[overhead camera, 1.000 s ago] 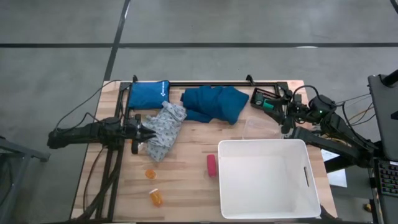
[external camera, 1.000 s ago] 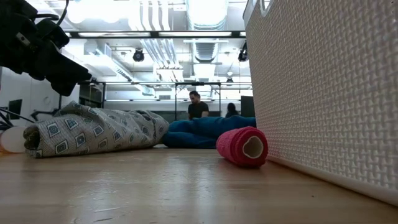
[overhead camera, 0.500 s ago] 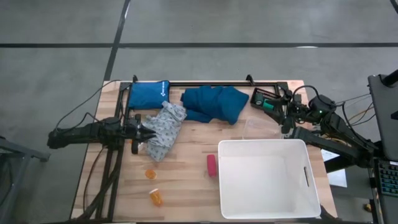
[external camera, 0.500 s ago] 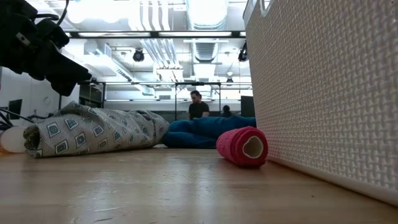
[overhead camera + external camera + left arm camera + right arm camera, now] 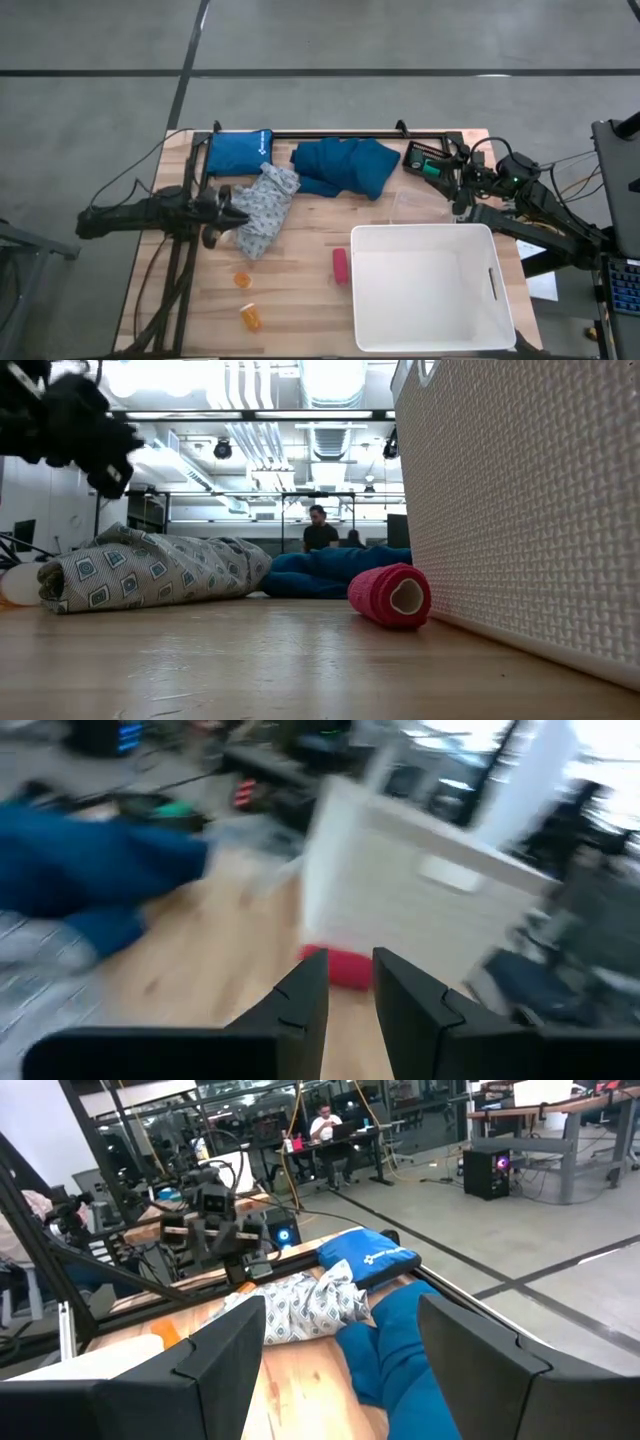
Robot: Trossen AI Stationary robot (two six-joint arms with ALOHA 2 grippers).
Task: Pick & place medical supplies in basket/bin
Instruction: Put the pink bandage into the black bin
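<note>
My left gripper (image 5: 228,211) hovers level at the table's left, just left of the pale patterned garment (image 5: 262,210), which lies crumpled on the wood. In its wrist view the fingers stand a narrow gap apart (image 5: 350,1005) with nothing between them. They point toward the pink-red cylinder (image 5: 345,968) and the white tub (image 5: 420,910). The dark teal garment (image 5: 345,165) lies at the far middle. Two orange pill bottles (image 5: 242,279) (image 5: 250,317) lie near the front left. The cylinder (image 5: 340,264) lies on its side against the tub's left wall (image 5: 353,290). My right gripper (image 5: 462,192) waits wide open (image 5: 345,1370) at the far right.
A blue zip pouch (image 5: 238,152) lies at the far left corner. A black slotted basket with something green in it sits at the far right, next to a clear plastic piece (image 5: 415,205). A black rail (image 5: 340,133) runs along the far edge. People sit in the room behind (image 5: 318,530).
My left gripper has risen a little and tipped upward, drawing slightly back from the patterned garment toward the table's left edge. It shows blurred in the low view. The garments, bottles and cylinder lie as before.
</note>
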